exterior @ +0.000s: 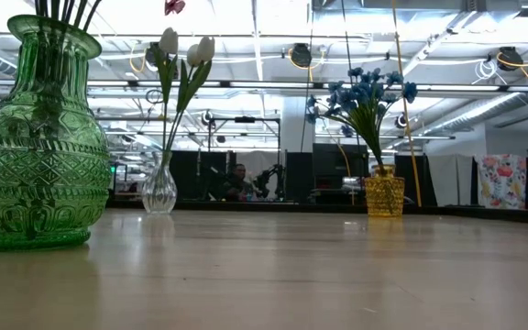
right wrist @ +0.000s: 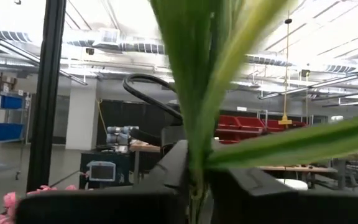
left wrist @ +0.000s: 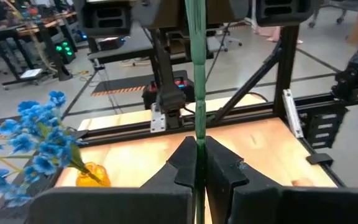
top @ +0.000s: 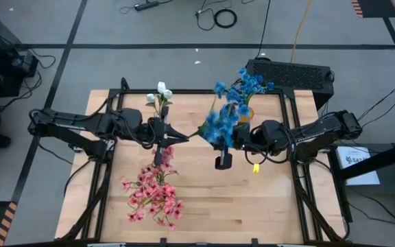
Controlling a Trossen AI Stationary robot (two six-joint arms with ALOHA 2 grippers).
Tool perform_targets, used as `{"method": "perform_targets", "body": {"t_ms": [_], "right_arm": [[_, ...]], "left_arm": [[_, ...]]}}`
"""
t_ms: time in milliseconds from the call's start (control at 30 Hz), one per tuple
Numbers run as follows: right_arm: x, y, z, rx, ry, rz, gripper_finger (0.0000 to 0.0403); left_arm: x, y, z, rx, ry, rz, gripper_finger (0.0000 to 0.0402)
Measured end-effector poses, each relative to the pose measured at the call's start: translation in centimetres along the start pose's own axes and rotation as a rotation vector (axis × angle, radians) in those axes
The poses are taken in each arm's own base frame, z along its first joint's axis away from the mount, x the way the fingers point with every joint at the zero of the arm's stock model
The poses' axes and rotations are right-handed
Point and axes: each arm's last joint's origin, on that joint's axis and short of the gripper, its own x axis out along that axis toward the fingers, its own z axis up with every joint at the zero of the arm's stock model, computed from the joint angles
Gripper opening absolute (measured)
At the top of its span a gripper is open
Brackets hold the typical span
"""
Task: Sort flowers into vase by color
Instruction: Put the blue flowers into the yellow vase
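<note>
Green glass vase [exterior: 39, 137] looms closest, at the worktop's [top: 252, 206] near edge. Your left fingers [left wrist: 199, 163] pinch a green stem [left wrist: 197, 74]; your right fingers [right wrist: 194, 180] clamp a blue sprig [top: 221, 123] mid-worktop. Keep stems vertical, lower slowly into matching vases.

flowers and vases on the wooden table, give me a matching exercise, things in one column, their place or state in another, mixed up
Things:
1. green patterned glass vase
2. small clear glass vase
3. yellow patterned vase
4. left pincer

States:
A. holds bright blue blossoms
B. shut on a thin green stem
C. holds white tulip-like flowers
D. nearest the low camera, dark stems in its neck

Pairs: 1-D, 2-C, 3-A, 4-B
</note>
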Motion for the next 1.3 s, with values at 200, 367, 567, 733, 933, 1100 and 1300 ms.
{"method": "perform_targets", "body": {"t_ms": [200, 367, 567, 733, 933, 1100, 1300], "right_arm": [[0.0, -0.1, -0.1, -0.018, 0.015, -0.051, 0.001], [-0.3, 0.0, 0.3, -0.063, 0.054, -0.097, 0.0005], [-2.2, 0.1, 2.6, -0.117, 0.146, -0.165, 0.0002], [-4.6, 0.3, 3.8, -0.149, 0.326, -0.259, 0.0001], [-7.9, 0.8, 2.9, -0.085, 0.458, -0.309, 0.0001], [-12.0, 0.0, 1.3, -0.06, 0.484, -0.424, 0.0], [-16.5, -2.3, -1.8, -0.04, 0.46, -0.561, 0.0001]], "left_arm": [[-0.1, 0.2, 0.0, 0.0, 0.01, 0.079, 0.003], [-1.0, 0.1, 0.4, -0.03, 0.001, 0.077, 0.0117], [-2.9, -0.7, 1.1, -0.039, -0.018, 0.137, 0.0239], [-5.2, -2.1, 1.9, -0.037, -0.057, 0.045, 0.0265], [-7.0, -4.2, 2.2, -0.019, -0.063, -0.062, 0.0267], [-7.6, -5.4, 1.8, 0.006, -0.019, -0.041, 0.0267], [-7.9, -6.0, 1.2, 0.018, 0.049, 0.045, 0.0267]]}}
